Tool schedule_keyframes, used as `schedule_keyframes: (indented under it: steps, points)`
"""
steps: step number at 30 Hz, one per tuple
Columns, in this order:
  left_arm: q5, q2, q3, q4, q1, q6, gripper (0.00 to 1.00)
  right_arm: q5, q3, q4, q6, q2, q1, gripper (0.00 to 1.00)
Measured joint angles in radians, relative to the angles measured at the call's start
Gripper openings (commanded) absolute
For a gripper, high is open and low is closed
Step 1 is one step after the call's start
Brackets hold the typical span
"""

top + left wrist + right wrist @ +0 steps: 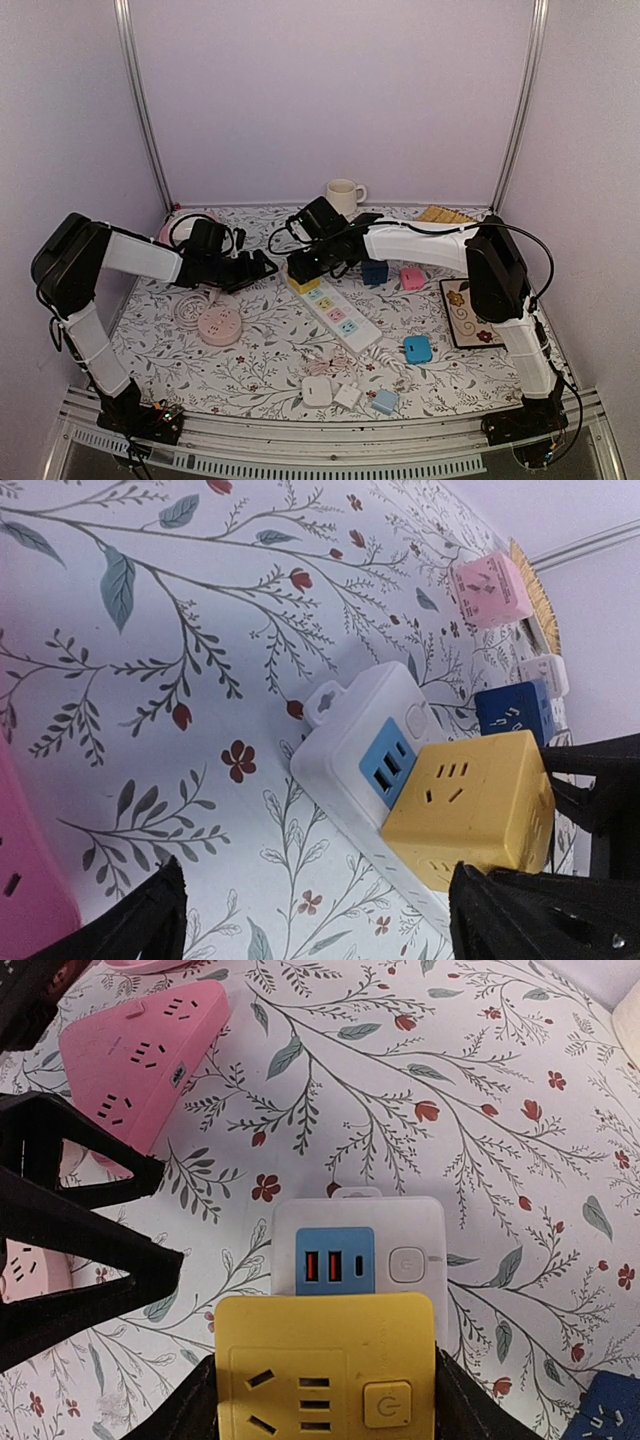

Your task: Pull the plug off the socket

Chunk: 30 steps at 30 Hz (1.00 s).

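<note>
Nearest the arm bases lie two white adapters (pixel 317 390) with a pale-blue cube (pixel 385 401) just beside them; a brighter blue cube (pixel 417 349) sits a little farther in on the right, near a flowered mat (pixel 470 312); the white strip (pixel 345 320) lies flat on the floral table (pixel 270 365), running diagonally toward the far left; a round pink socket (pixel 219 326) lies to its left, apart from it; the yellow plug (pixel 325 1360) is seated in the strip's far end, just beside a blue USB panel (pixel 334 1261); the right gripper (pixel 325 1410) reaches over the plug from the far right, its fingers (pixel 180 1415) close along both sides of the plug, narrowed to about its width; whether they press on it I cannot tell; the left gripper (pixel 320 925) hovers just left of the strip's far end, jaws wide and holding nothing; a pink triangular socket (pixel 140 1055) lies behind it; right of the plug a dark-blue cube (pixel 375 272) and a pink cube (pixel 412 278) stand side by side; a mug (pixel 343 195) stands upright by the back wall.
</note>
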Motion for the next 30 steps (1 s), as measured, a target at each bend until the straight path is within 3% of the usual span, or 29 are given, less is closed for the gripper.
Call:
schedule_keyframes:
  steps: [14,22,30]
  points:
    - [0.079,-0.094,-0.196,0.206,-0.029,-0.139,0.9,-0.014,0.119,-0.019,0.066,0.0,-0.013,0.3]
    - [0.084,-0.096,-0.204,0.335,-0.11,-0.172,0.88,-0.052,0.134,0.013,0.129,0.0,-0.021,0.29]
    - [0.084,-0.071,-0.201,0.404,-0.132,-0.188,0.79,-0.103,0.134,0.056,0.196,0.0,-0.021,0.24]
